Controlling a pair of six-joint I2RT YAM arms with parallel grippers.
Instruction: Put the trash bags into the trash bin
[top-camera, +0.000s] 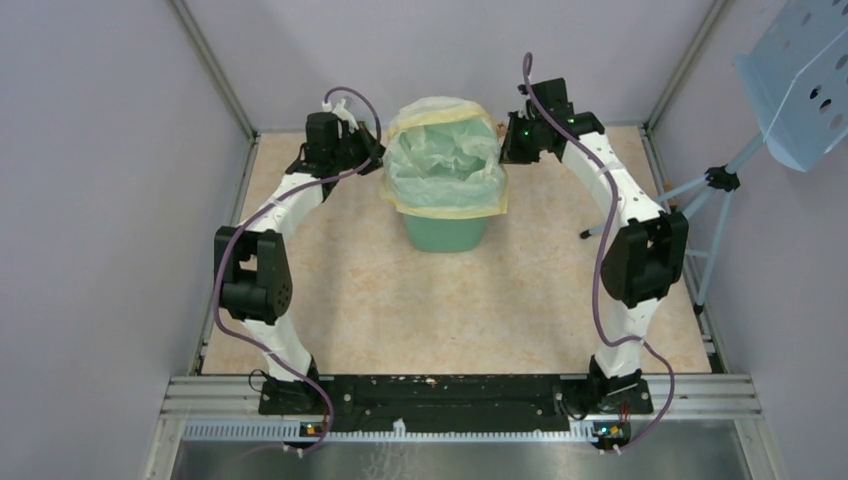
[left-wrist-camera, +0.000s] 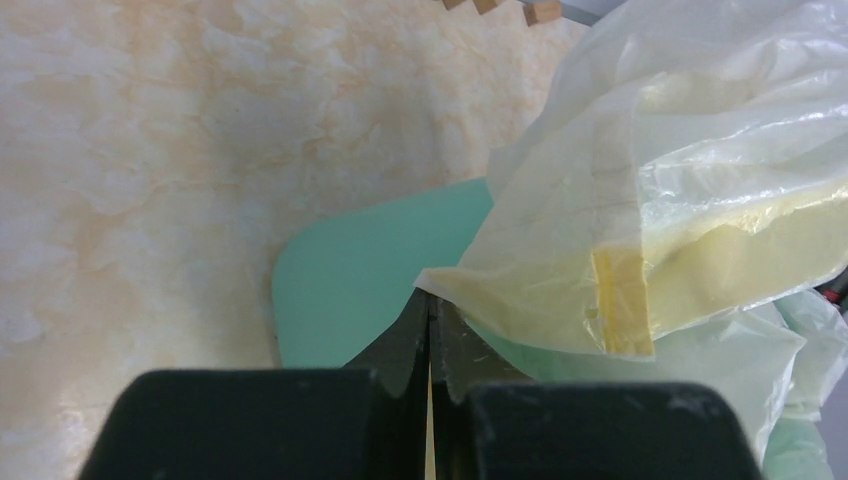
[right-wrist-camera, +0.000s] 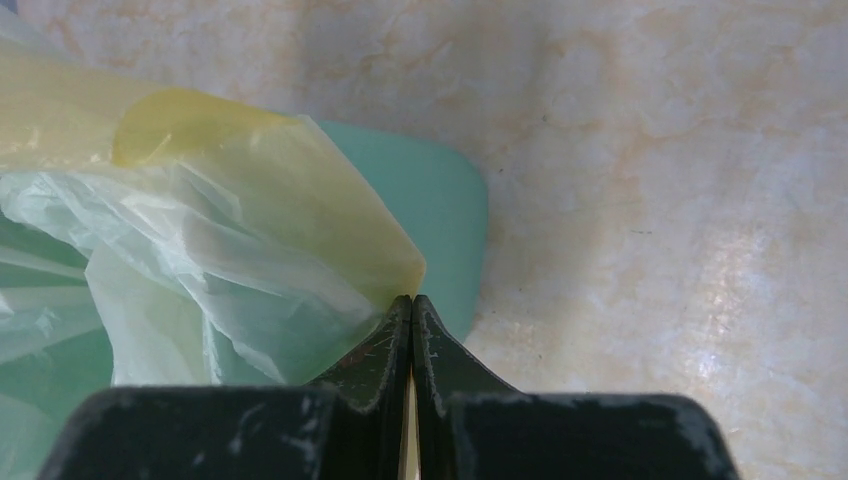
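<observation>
The mint-green trash bin (top-camera: 445, 233) stands at the back middle of the table. The pale-yellow trash bag (top-camera: 445, 160) sits in its mouth, with the rim band folded out over the top and puffed up above it. My left gripper (top-camera: 380, 152) is at the bin's left side, shut, its tips pinching a corner of the bag's rim (left-wrist-camera: 520, 290). My right gripper (top-camera: 506, 140) is at the bin's right side, shut on the yellow rim edge (right-wrist-camera: 300, 190). In the wrist views, left gripper (left-wrist-camera: 430, 298) and right gripper (right-wrist-camera: 412, 300) each hang over the bin's wall (left-wrist-camera: 360, 290) (right-wrist-camera: 445, 210).
Grey walls close in the marbled table (top-camera: 450, 310) on the left, back and right. A pale-blue perforated panel (top-camera: 800, 80) on a tripod (top-camera: 720, 180) stands beyond the right edge. Small wooden blocks (left-wrist-camera: 545, 10) lie near the back edge.
</observation>
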